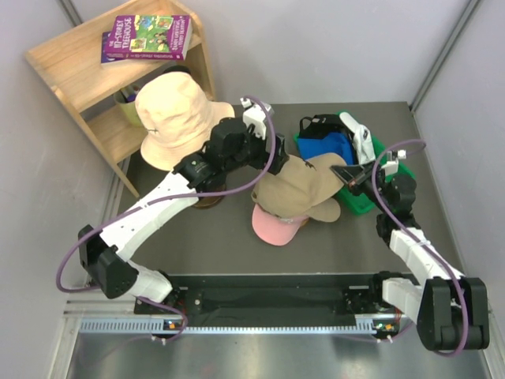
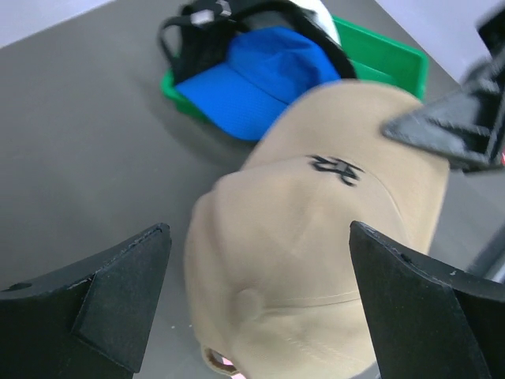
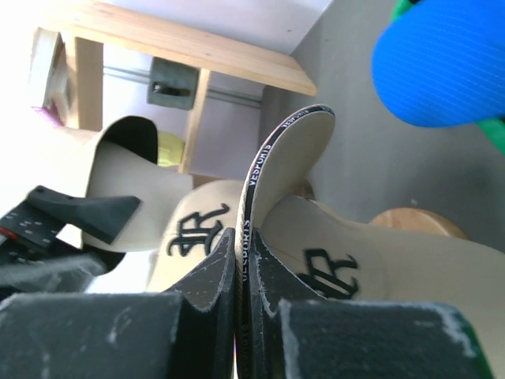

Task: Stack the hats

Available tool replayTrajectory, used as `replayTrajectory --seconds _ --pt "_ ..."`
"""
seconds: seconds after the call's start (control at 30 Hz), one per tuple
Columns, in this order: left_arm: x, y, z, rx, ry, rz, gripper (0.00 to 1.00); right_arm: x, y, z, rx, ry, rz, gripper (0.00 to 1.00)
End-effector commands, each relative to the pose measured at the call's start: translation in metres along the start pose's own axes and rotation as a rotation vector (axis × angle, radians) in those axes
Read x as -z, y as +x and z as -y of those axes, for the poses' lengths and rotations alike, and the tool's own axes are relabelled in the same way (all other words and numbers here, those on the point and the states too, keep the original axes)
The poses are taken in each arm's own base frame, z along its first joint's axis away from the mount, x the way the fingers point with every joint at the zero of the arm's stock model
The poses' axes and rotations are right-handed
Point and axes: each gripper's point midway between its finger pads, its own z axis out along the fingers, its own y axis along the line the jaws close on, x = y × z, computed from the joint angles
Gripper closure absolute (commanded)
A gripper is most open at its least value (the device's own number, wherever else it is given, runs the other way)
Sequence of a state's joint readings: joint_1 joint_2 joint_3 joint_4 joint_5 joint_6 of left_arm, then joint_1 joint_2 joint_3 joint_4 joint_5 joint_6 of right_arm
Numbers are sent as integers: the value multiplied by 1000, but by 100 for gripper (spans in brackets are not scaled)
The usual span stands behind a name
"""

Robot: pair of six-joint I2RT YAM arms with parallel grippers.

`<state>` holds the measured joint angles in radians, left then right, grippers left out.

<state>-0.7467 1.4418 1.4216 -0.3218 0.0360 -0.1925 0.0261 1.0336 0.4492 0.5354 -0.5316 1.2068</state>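
A khaki cap [image 1: 304, 188] with a black logo lies mid-table on top of a pink cap [image 1: 276, 227]. My right gripper [image 1: 349, 174] is shut on the khaki cap's peak [image 3: 272, 170], which stands up between the jaws, its black-trimmed edge pinched. My left gripper [image 2: 260, 304] hangs open over the khaki cap's crown [image 2: 316, 237], one finger [image 2: 118, 300] on each side and not touching it. A royal blue cap [image 2: 252, 79], a black cap [image 1: 316, 126] and a white cap [image 1: 355, 130] lie in the green bin [image 1: 364, 199]. A pale peach hat [image 1: 177, 118] sits at the back left.
A wooden shelf [image 1: 59, 59] stands at the back left with a purple book [image 1: 146, 38] on top. A wooden stand base [image 1: 209, 201] shows under the left arm. Grey walls close in on both sides.
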Motion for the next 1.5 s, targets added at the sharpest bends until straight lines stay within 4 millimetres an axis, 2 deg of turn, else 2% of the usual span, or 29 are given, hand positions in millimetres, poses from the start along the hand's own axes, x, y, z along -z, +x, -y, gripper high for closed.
replayTrajectory --seconds 0.0,0.1,0.23,0.37,0.4,0.47,0.9,1.0,1.1,1.2,1.23,1.27,1.33,1.47 --pt "29 -34 -18 48 -125 120 1 14 16 27 37 7 -9 100" --pt "36 -34 -31 82 -194 121 1 19 23 44 64 38 -11 100" --pt "38 -16 -48 133 -262 65 1 23 24 60 142 91 -6 100" --pt "33 17 -55 166 -282 -28 8 22 21 61 168 98 2 100" --pt "31 23 -54 167 -273 -48 13 22 21 62 170 104 2 100" --pt "29 37 -54 172 -273 -95 15 22 20 68 170 130 5 100" --pt "12 82 -47 189 -206 -204 15 33 15 104 306 318 -9 100" --pt "10 85 -46 193 -202 -209 15 33 11 106 337 343 -6 100" --pt "9 77 -42 194 -184 -189 13 33 10 106 346 356 -21 100" --pt "11 63 -41 194 -186 -160 10 34 6 102 359 372 -22 67" --pt "11 56 -41 188 -183 -143 10 34 3 97 371 368 -11 49" --pt "11 51 -40 183 -182 -133 9 36 3 97 371 381 -12 41" --pt "9 43 -38 172 -167 -110 7 37 -8 84 394 378 28 24" --pt "2 31 -35 167 -145 -77 7 45 -22 67 429 407 75 17"
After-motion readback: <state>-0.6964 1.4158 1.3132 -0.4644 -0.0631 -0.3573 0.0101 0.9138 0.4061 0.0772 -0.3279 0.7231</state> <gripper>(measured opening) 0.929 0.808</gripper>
